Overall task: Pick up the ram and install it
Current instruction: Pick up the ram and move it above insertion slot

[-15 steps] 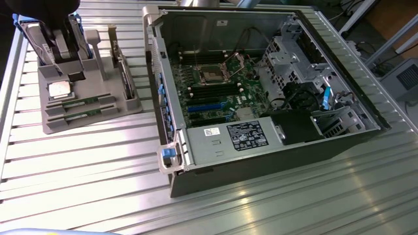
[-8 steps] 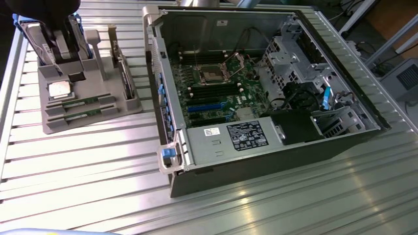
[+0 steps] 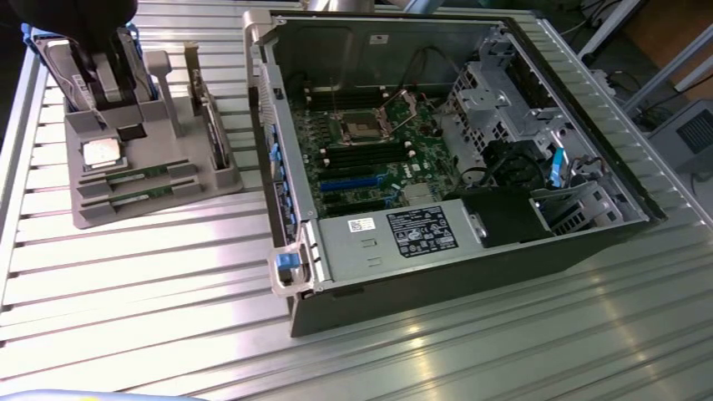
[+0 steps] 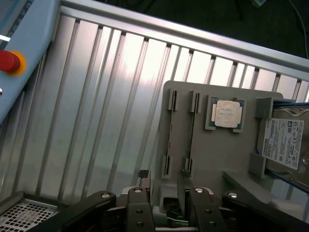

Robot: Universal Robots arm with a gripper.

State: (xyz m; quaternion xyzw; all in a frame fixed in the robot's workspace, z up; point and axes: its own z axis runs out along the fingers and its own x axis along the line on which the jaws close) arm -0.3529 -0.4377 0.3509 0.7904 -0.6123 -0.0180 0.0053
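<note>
Gripper (image 4: 163, 181) is partly open, both dark metal fingers (image 4: 143, 186) spread apart with bolt heads showing on the linkage behind them.

Two ram sticks in total. One ram stick (image 3: 139, 173) and the second ram stick (image 3: 145, 198) lie side by side in their own slots on the tray (image 4: 217, 159), right in front of the fingertips and running lengthways away from them. Both are slim green boards. I can't tell which one the gripper is lined up on.

The tray is one flat matte grey piece with little raised clips at the ends of the slots. One CPU (image 4: 227, 113), square and silver on a green edge, sits beside the far ends of the sticks. One hard drive (image 4: 285, 140), silver with a white label, stands off to the gripper's side, further out than the CPU.

It all sits on a ribbed, shiny aluminium table (image 4: 96, 121). One open PC case (image 3: 468, 276) stands beside the tray on the exterior view's right, with the green motherboard (image 3: 379, 159) inside. There's one round red button (image 4: 7, 62) on a pale blue panel.
</note>
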